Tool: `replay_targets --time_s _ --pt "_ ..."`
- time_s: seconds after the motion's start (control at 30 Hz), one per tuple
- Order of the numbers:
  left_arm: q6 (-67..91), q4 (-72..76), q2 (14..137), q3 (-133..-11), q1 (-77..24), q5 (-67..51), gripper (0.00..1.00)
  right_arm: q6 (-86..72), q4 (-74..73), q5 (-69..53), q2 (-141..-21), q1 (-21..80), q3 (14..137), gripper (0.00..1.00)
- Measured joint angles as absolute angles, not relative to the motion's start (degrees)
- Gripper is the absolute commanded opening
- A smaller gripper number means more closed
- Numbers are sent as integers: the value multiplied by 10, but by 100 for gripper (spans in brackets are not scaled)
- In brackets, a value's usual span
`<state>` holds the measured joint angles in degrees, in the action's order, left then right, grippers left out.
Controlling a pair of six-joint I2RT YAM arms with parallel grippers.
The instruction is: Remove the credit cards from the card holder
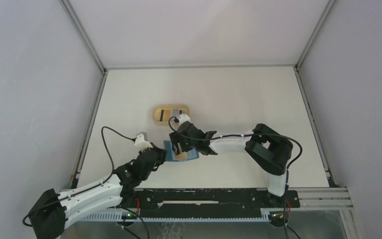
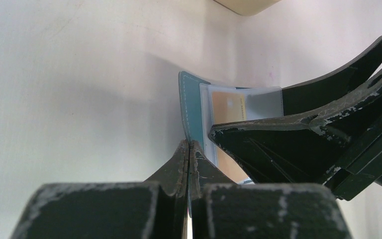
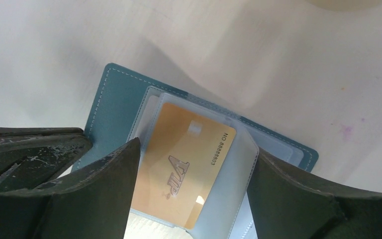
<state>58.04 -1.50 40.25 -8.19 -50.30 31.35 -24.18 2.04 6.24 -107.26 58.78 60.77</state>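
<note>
The teal-blue card holder [image 1: 193, 155] lies open on the table. A gold card [image 3: 184, 169] marked VIP sits in its clear sleeve; it also shows in the left wrist view [image 2: 226, 109]. My left gripper [image 1: 162, 154] is shut on the card holder's left edge [image 2: 191, 107], jaws pressed together [image 2: 190, 145]. My right gripper [image 1: 180, 144] hovers over the card holder [image 3: 114, 99], open, its fingers [image 3: 104, 189] standing on either side of the sleeve and gold card. Other cards inside are hidden.
A tan oval dish [image 1: 155, 113] stands just behind the card holder and holds a pale card with a dark stripe [image 1: 171, 112]. White walls and metal rails close in the table on the left, back and right.
</note>
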Motion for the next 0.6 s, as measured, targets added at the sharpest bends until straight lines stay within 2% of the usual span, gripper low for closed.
replay_targets --time_s 0.17,0.27,0.6 --pt "580 -15 408 -82 -503 314 0 -218 1 77 -1073 590 615 88" --pt "580 -14 412 -82 -503 314 0 -201 -27 90 -1075 595 633 99" --pt "580 -15 417 -82 -503 317 0 -161 -69 172 -1091 621 674 100"
